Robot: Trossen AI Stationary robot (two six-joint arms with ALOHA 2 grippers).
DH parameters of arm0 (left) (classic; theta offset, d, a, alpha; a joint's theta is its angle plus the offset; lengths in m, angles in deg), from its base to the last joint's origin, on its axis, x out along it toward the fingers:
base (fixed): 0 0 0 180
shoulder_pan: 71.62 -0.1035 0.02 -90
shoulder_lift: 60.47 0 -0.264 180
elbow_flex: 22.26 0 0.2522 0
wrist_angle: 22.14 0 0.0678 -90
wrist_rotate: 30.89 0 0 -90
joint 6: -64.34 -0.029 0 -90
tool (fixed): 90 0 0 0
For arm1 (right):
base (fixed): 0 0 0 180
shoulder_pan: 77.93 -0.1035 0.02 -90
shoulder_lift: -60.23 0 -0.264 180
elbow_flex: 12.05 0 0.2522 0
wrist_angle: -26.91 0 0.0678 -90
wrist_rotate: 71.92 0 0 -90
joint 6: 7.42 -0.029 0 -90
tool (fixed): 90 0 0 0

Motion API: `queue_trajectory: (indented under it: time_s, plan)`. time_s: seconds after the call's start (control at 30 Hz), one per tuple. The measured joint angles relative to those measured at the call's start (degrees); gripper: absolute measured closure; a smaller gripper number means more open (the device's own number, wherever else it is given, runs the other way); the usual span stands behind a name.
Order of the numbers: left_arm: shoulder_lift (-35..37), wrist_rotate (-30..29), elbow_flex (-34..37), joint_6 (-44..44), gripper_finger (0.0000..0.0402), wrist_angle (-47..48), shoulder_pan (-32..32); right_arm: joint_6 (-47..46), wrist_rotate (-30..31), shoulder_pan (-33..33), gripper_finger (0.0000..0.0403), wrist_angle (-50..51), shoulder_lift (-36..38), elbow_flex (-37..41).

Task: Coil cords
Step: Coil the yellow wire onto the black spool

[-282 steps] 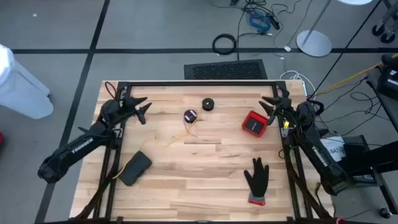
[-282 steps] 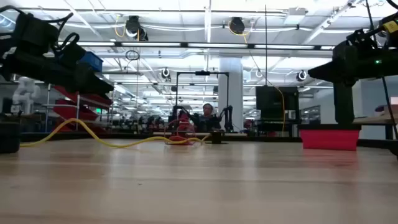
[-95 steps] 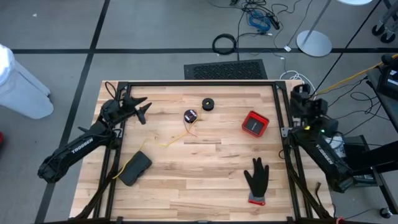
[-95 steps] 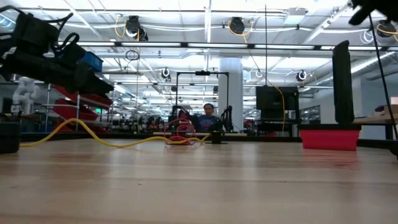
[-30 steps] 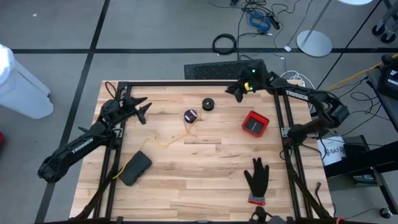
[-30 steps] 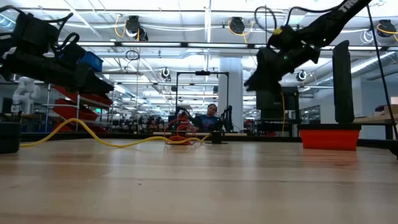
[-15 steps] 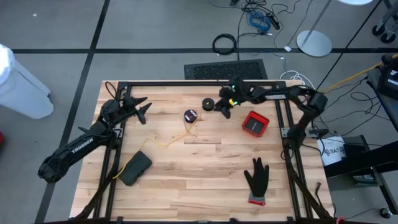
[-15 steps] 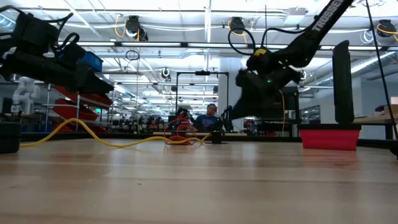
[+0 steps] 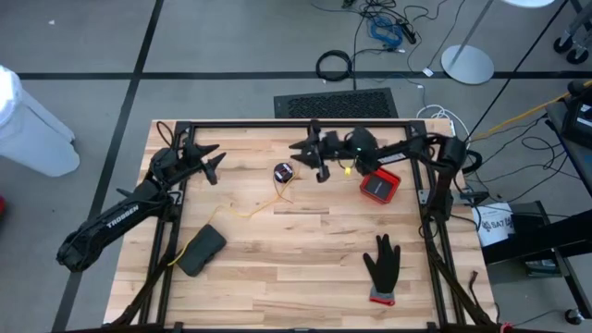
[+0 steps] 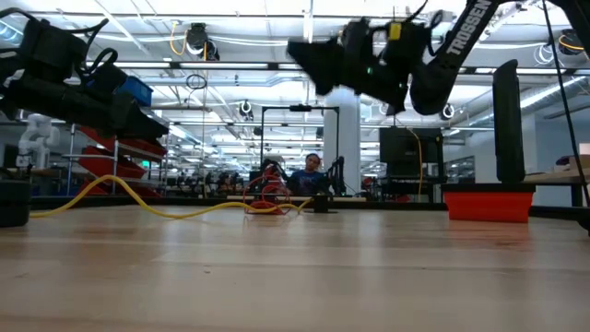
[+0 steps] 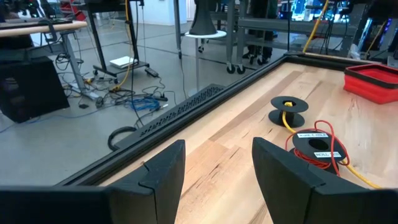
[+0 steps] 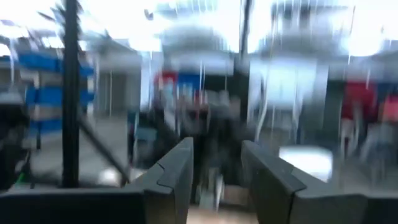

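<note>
1. High view: looks straight down from above, taking in the whole pale wooden bench and the grey floor around it.
2. Low view: sits at bench-top height, facing level across the wood into a bright workshop hall.
3. Left wrist view: looks close past two dark fingers toward the bench's far edge.
4. Right wrist view: faces the room, blurred.
5. High, low and left wrist views share the red open tray.

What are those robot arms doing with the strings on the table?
Nothing is being held yet. The right gripper is open in the air above the small black spool at the table's far side. The red cord lies just beside it, with the yellow cord trailing loose. The left gripper waits open at its own corner.
</note>
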State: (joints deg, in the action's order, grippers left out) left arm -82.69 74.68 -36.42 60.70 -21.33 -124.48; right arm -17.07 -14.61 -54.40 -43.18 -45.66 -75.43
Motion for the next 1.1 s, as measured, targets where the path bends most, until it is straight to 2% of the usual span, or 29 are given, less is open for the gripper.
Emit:
queue_trajectory:
  time_s: [0.07,0.13,0.33,0.43,0.53,0.67,0.77,0.83,1.1]
  plan:
    - [0.02,-0.02,-0.01,0.00,0.0208,0.00,0.01,-0.02,0.00,-0.63,0.0277,-6.03,0.71,-0.28]
    - [0.02,-0.02,-0.01,0.02,0.0208,0.00,0.00,0.49,-0.01,-1.20,0.0277,-5.16,2.96,-1.26]
    - [0.00,-0.02,-0.01,0.02,0.0208,0.00,-0.01,3.09,-0.66,-2.73,0.0277,9.08,11.20,-6.73]
    - [0.01,-0.01,-0.01,0.01,0.0208,0.00,-0.01,5.03,-0.68,-2.70,0.0277,23.84,15.51,-11.28]
    - [0.00,-0.02,-0.01,0.02,0.0208,0.00,0.02,10.39,-0.47,-2.60,0.0277,44.21,18.83,-17.72]
    - [0.01,0.00,0.00,0.02,0.0208,0.00,-0.01,19.12,0.04,-2.65,0.0277,73.13,20.02,-27.85]
    - [0.02,-0.01,0.00,-0.01,0.0208,0.00,0.00,22.46,0.04,-2.65,0.0277,88.78,19.94,-34.11]
    - [0.00,-0.02,-0.01,0.02,0.0208,0.00,0.01,24.27,1.14,-2.65,0.0277,96.28,19.94,-36.29]
    - [0.01,-0.02,0.01,0.01,0.0208,0.01,-0.01,28.37,12.78,-2.34,0.0277,121.56,20.20,-38.80]
